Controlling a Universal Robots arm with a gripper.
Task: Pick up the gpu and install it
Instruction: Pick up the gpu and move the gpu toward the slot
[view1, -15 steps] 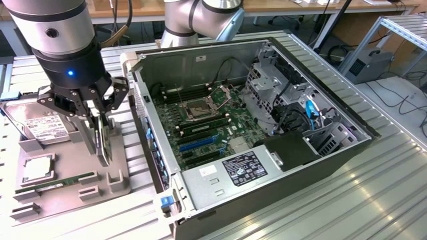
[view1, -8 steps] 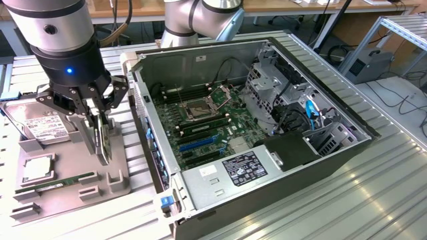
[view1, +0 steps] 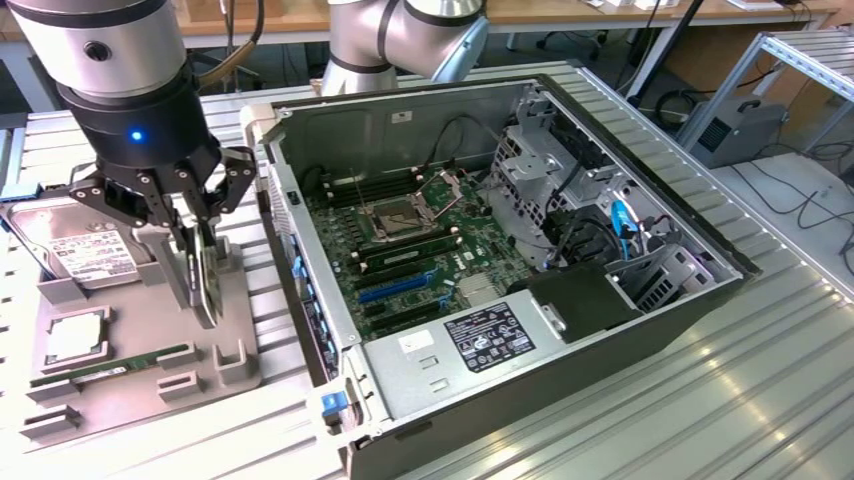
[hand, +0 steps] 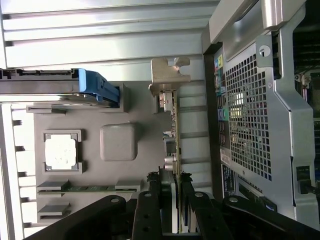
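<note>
Wrist view: the tool (hand: 170, 178) is pressed onto the card (hand: 174, 125), one finger on each flat side, so the card is pinched. The card hangs in the gripper above the grey tray (view1: 147, 405), its pale metal end far from the fingers. The picking-up step seems to be in hand, and the card looks lifted out already. A move up and over to the case is likely called for next, as the card is free of its slot. A hard drive (view1: 67, 250), a square chip (view1: 74, 338) and a green memory stick (view1: 114, 368) are laid on the same tray. The open computer case (view1: 287, 215) is stood just beside the tray on the desk (view1: 761, 400). Its side wall is placed between the card and the board inside, so it could get in the way.
</note>
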